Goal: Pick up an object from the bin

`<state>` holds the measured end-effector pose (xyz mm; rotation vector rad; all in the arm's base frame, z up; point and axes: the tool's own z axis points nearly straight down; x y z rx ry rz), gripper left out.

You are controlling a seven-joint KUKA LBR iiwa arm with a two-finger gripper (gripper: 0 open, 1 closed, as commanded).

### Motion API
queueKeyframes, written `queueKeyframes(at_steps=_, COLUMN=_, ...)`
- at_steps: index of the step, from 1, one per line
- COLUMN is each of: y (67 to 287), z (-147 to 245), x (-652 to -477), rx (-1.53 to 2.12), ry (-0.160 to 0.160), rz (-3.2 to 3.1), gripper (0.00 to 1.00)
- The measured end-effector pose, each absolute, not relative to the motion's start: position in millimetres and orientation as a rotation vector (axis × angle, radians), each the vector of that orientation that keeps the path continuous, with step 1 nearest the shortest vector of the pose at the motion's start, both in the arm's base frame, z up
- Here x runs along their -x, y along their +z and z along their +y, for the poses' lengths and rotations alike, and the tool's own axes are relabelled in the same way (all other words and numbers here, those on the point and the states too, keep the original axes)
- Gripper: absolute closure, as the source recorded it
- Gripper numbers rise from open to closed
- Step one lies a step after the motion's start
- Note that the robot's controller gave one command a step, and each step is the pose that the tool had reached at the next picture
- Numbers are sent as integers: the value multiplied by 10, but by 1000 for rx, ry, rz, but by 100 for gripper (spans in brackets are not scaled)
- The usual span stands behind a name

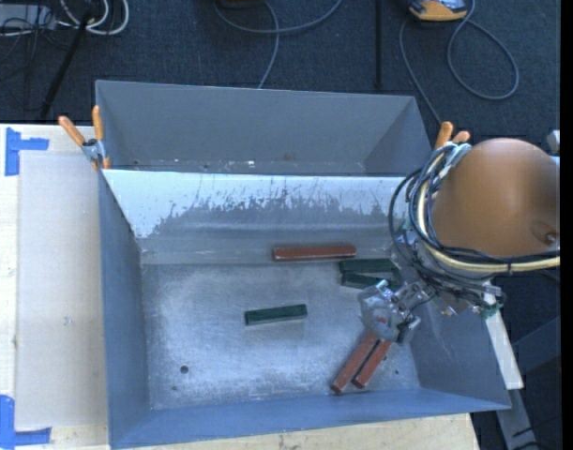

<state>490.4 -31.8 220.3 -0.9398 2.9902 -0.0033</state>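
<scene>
Just below our gripper (391,315) (open or closed, we cannot tell) we see two red-brown sticks (361,364) in the near right corner of the bin (220,139), their long axis slanting up-right toward it

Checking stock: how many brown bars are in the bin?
3 brown bars: one along the back wall, two side by side front right. The arm may hide more.

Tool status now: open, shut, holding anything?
Tool: cannot be told. It is at the upper end of two reddish-brown flat bars lying side by side.
</scene>
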Motion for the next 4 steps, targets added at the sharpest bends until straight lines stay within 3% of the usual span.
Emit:
queueKeyframes(at_steps=1, y=2160, z=-324, x=-4893, rx=938, ry=2, rz=2998, gripper=0)
queueKeyframes(at_steps=2, y=684, z=-560, x=-4930, rx=1185, ry=6, rz=2917, gripper=0)
queueKeyframes(at_steps=3, y=722, z=-554, x=-4947, rx=1185, ry=3, rz=2910, gripper=100)
queueKeyframes(at_steps=4, y=2238, z=-628, x=-4814, rx=1136, ry=-5, rz=2922, gripper=100)
